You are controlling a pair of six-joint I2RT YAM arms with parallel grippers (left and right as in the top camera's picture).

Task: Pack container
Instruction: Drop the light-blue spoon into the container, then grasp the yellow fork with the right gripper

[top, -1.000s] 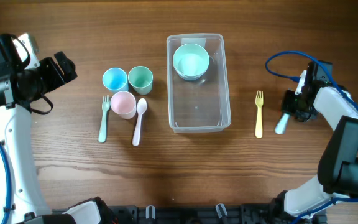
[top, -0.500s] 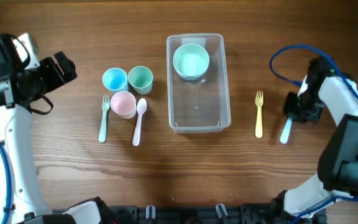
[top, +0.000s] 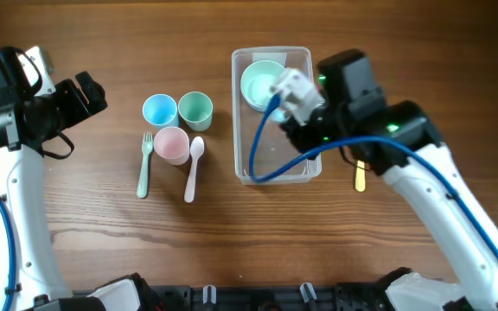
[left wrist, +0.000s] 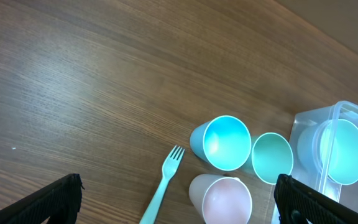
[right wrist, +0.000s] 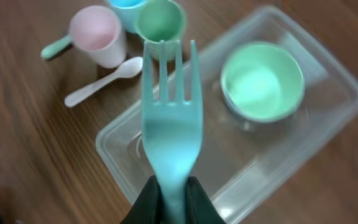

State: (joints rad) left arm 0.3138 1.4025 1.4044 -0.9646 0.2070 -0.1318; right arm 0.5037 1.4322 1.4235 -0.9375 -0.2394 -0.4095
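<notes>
The clear container (top: 237, 121) stands at the table's middle with a mint green bowl (top: 264, 85) in its far end. My right gripper (right wrist: 171, 186) is shut on the handle of a light blue fork (right wrist: 169, 124) and holds it above the container (right wrist: 241, 158), tines pointing towards the cups. In the overhead view the right wrist covers the container's right side and hides the fingers. My left gripper (left wrist: 179, 211) is open and empty, high over the table's left, left of the cups.
A blue cup (top: 159, 110), a green cup (top: 195, 110) and a pink cup (top: 171, 144) stand left of the container. A mint fork (top: 144, 164) and a white spoon (top: 194, 167) lie beside them. A yellow fork (top: 360, 179) lies right of the container, partly under my right arm.
My right arm has swung from the table's right edge to over the container, carrying the light blue fork that lay there. The left arm has not moved.
</notes>
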